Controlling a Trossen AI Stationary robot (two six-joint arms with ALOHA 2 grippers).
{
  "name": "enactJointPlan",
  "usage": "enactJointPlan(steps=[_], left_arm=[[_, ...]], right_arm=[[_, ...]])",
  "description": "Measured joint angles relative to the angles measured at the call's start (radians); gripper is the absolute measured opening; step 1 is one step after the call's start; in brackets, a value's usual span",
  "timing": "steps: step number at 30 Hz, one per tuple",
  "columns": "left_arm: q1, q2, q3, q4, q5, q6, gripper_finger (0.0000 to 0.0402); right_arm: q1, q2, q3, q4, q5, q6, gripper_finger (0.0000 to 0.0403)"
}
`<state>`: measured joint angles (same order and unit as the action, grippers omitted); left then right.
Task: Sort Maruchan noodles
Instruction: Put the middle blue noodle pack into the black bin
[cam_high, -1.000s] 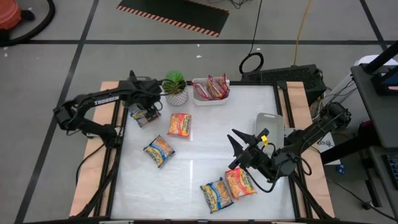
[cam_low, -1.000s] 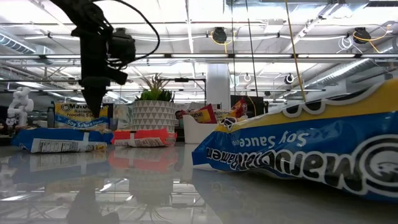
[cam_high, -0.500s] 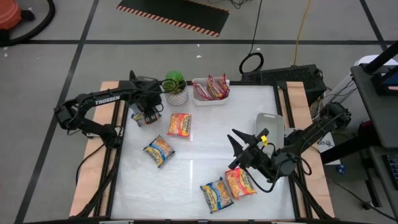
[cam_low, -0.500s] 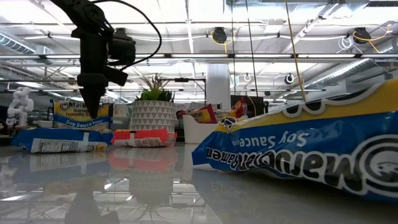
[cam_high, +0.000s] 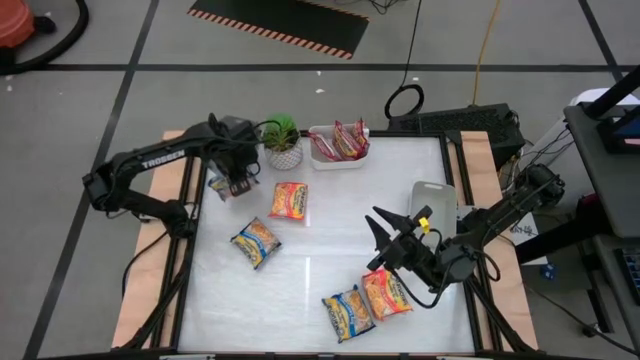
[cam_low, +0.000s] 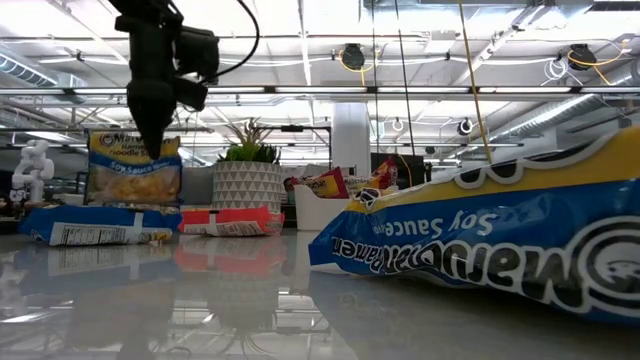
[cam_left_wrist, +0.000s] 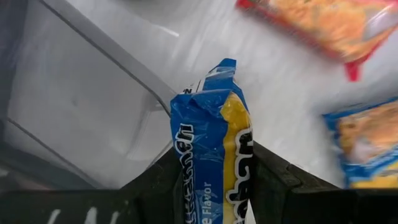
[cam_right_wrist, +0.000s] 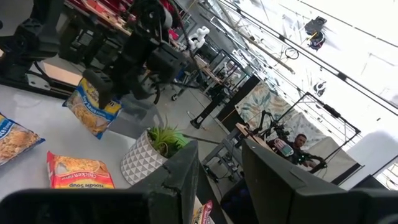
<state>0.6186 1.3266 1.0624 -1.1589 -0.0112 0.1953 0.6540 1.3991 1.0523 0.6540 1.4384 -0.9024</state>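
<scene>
My left gripper (cam_high: 238, 183) is at the table's far left, beside the potted plant (cam_high: 283, 140), shut on a blue-trimmed Maruchan noodle packet (cam_low: 133, 172) that hangs under it. Four more packets lie flat on the table: a red-trimmed one (cam_high: 288, 200), a blue one (cam_high: 255, 242), and a blue (cam_high: 347, 312) and an orange-red one (cam_high: 386, 294) near the front edge. My right gripper (cam_high: 383, 240) hovers over the table's right half, pointing level, open, with nothing between its fingers (cam_right_wrist: 186, 180). My left gripper pinches the blue packet by its upper end (cam_left_wrist: 214, 186) between its two fingers (cam_left_wrist: 273, 183). The fingers come from above, pointing down (cam_low: 152, 148). The packet hangs upright below them, lifted clear of the table (cam_right_wrist: 93, 107).
A white tray (cam_high: 320, 156) with red packets stands at the far edge next to the plant. A grey tray (cam_high: 432, 200) lies at the right edge. A pale tray (cam_left_wrist: 74, 106) shows under my left gripper.
My left gripper has shut on the blue packet's upper end and risen. The packet has gone up with it and now hangs higher, clear of the table. My right arm has kept still.
</scene>
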Motion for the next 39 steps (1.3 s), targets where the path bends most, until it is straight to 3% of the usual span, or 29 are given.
enactJointPlan(steps=[6,15,23,39], left_arm=[[0.025,0.0,0.0,0.009,0.035,-0.038,0.0124],[0.04,0.001,-0.152,0.096,0.056,-0.066,0.0126],[0.03,0.001,-0.237,0.185,0.013,-0.104,0.022],[-0.055,0.001,-0.257,0.287,-0.054,-0.099,0.0229]], right_arm=[[0.0,0.0,0.0,0.0,0.0,0.0,0.0116],[0.026,0.0,0.0,0.0,0.002,0.011,0.0116],[0.042,0.0,0.0,0.001,0.004,0.023,0.0116],[0.042,0.0,0.0,0.001,0.004,0.023,0.0116]])
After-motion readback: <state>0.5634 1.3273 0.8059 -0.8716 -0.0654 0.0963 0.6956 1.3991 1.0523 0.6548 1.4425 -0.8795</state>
